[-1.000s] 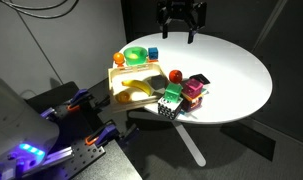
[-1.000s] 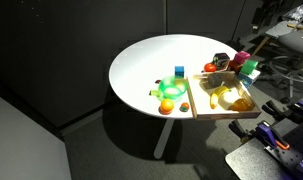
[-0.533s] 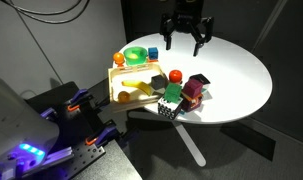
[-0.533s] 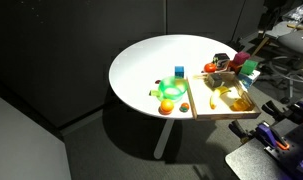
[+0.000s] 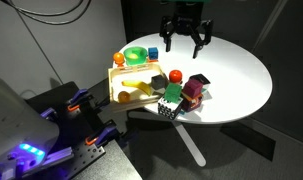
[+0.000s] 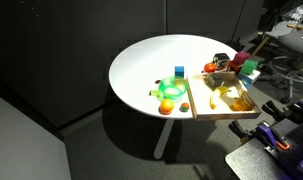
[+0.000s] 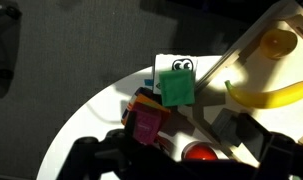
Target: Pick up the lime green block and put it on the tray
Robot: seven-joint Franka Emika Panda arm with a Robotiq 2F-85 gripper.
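Your claw (image 5: 184, 42) has come down and drifted toward the cluster of blocks over the last second, and is still moving. Its jaws are spread wide with nothing between them, so you are on the approach and the grasp is not begun. The small lime green block (image 5: 172, 94) sits on top of the black-and-white dotted cube, just beside the pale cream wooden tray (image 5: 121, 75). Count one lime block, one tray, one magenta block (image 5: 194, 90), one dotted cube and one round light-green dish (image 5: 136, 54)
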